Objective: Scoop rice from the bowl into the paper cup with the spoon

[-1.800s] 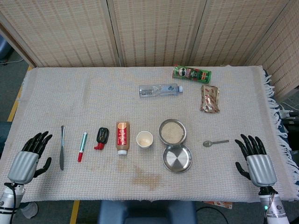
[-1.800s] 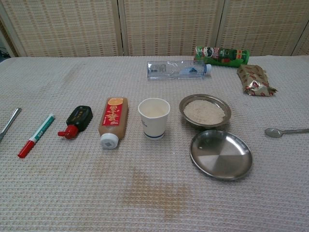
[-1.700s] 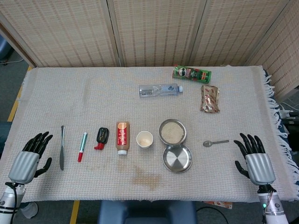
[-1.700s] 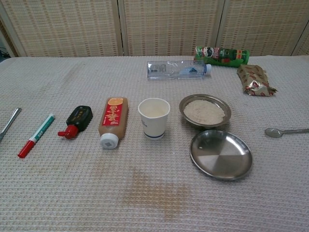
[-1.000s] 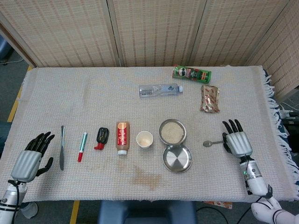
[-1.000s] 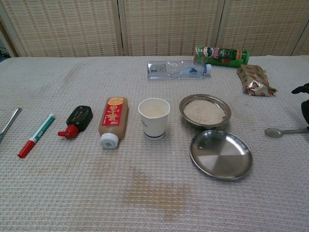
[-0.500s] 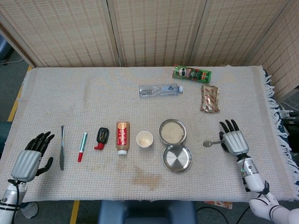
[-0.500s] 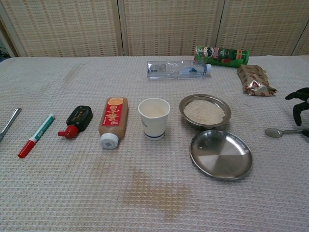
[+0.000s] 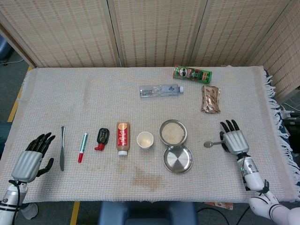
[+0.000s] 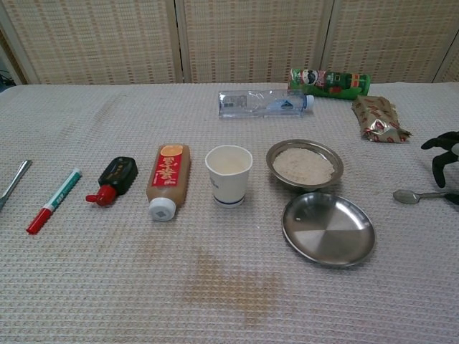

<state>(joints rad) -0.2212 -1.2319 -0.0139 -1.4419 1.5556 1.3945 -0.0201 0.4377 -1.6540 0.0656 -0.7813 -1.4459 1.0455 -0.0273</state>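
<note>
A metal bowl of rice [image 9: 172,132] [image 10: 304,165] sits right of centre, with a white paper cup [image 9: 145,139] [image 10: 229,174] upright to its left. The spoon [image 9: 212,144] [image 10: 418,195] lies flat on the cloth to the right of the bowl, bowl end pointing left. My right hand [image 9: 233,139] [image 10: 445,155] is down at the spoon's handle end, fingers spread, holding nothing. Near the front left edge, my left hand [image 9: 31,157] hovers with fingers apart and empty; it is seen only in the head view.
An empty metal plate [image 9: 177,158] [image 10: 328,228] lies just in front of the bowl. A sauce bottle [image 9: 123,137], black-and-red item [image 9: 101,138], marker [image 9: 82,146] and knife [image 9: 62,147] line the left. A water bottle [image 9: 160,90], green can [image 9: 192,73] and snack packet [image 9: 210,98] lie behind.
My right hand has moved from the front right edge forward and left to the spoon's handle end. The left hand and all objects stayed put.
</note>
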